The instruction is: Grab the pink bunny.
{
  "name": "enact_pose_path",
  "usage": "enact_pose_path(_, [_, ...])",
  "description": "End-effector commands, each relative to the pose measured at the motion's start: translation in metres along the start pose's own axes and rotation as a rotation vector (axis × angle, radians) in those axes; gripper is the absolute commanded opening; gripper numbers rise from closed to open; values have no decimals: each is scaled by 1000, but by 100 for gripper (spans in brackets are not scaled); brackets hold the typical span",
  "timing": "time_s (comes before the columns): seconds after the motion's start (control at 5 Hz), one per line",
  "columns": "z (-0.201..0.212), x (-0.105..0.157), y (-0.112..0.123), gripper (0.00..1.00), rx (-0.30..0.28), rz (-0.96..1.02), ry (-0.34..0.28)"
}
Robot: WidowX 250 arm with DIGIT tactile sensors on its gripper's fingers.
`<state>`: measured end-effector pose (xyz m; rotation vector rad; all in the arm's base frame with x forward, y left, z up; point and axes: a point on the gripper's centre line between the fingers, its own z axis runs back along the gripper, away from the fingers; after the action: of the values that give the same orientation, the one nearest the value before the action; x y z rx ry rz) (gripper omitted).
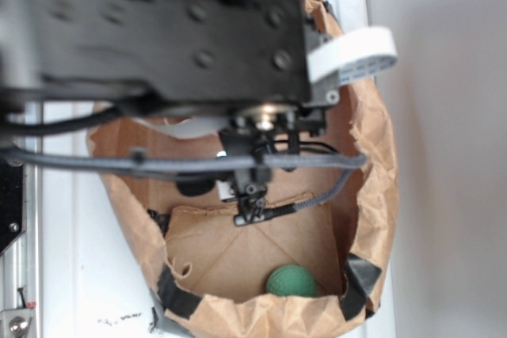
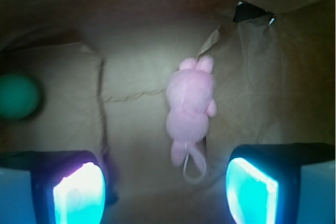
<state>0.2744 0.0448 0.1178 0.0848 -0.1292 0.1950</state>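
Your arm reaches down from above into the open brown paper bag (image 1: 372,195); in the exterior view its black body hides most of the bag's upper half, a grey cable (image 1: 198,162) crosses in front of it, and the gripper (image 1: 250,210) hangs over the bag's floor, well clear of the rim.

In the wrist view, going left to right: the green ball (image 2: 18,96) sits at the left edge of the bag floor, well apart from everything else; your left fingertip (image 2: 79,192) glows cyan at the bottom; the pink bunny (image 2: 190,103) lies flat on the floor, ears toward the far wall, its white string loop (image 2: 194,169) trailing toward you; your right fingertip (image 2: 251,190) sits at the bottom right.

Your jaws are spread wide with nothing between them; the bunny lies ahead of the gap, nearer the right finger than the left, not touching either.
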Motion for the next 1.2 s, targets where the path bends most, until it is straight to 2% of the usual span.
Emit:
enact_pose_path(0.0, [-12, 17, 5, 100, -18, 0, -48])
enact_pose_path(0.6, [-33, 30, 10, 100, 29, 4, -65])
enact_pose_path(1.0, [-44, 33, 7, 100, 125, 89, -141])
